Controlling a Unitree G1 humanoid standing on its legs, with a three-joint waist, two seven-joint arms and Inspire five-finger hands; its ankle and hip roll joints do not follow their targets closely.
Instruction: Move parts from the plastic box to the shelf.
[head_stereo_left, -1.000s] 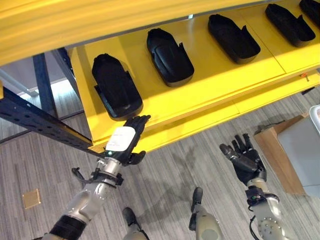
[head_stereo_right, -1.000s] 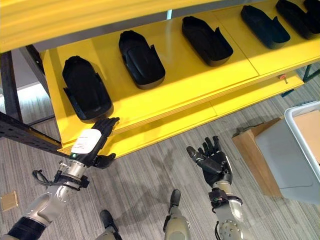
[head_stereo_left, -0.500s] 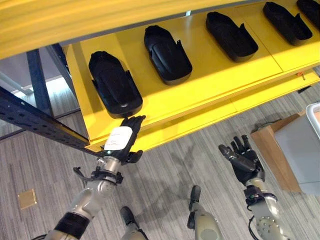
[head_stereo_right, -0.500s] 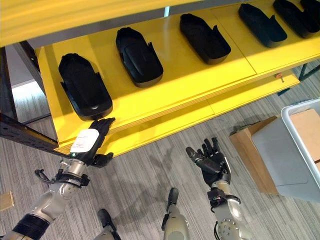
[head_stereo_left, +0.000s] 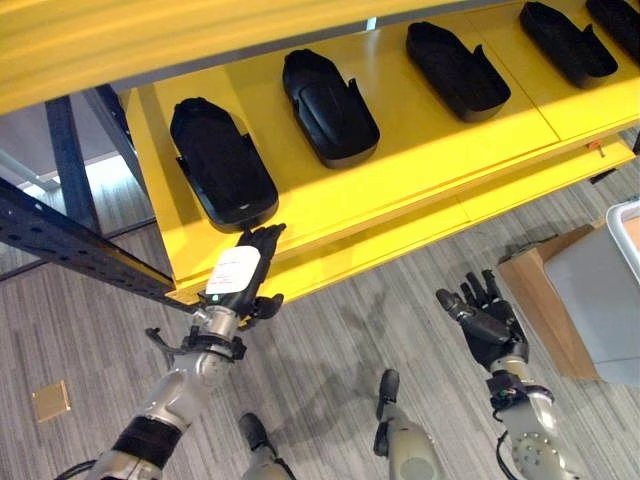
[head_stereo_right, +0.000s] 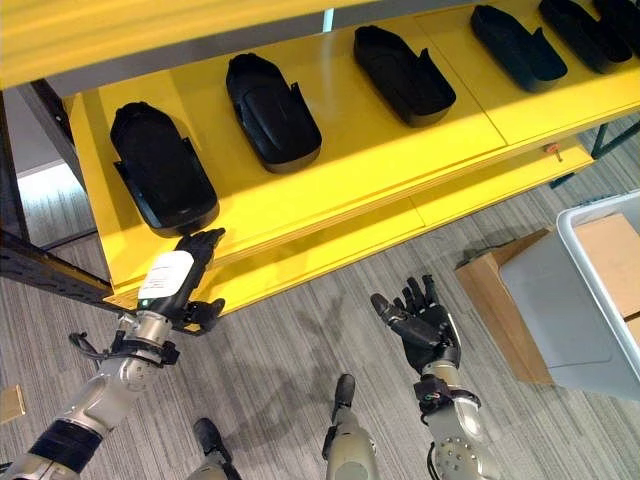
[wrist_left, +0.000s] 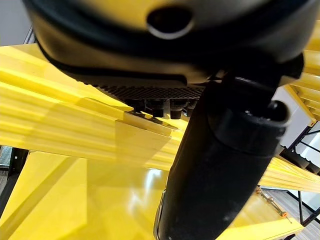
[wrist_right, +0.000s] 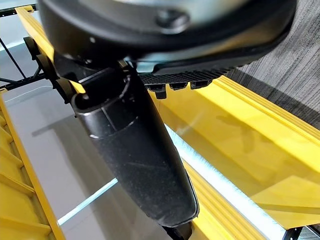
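right hand (head_stereo_right: 425, 327): low over the grey floor (head_stereo_right: 290, 380), palm inward, fingers spread and straight, empty
left hand (head_stereo_left: 240, 275): fingers straight, tips at the front edge of the yellow shelf (head_stereo_left: 420, 150), just below the nearest part (head_stereo_left: 222, 162) (touching or not, cannot tell)
plastic box (head_stereo_right: 590, 300): at right, beside a cardboard box (head_stereo_right: 490, 290)
parts: black, spaced in a row along the shelf

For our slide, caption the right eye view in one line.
Open left hand reaches toward black moulded parts lining the yellow shelf; open right hand empty.
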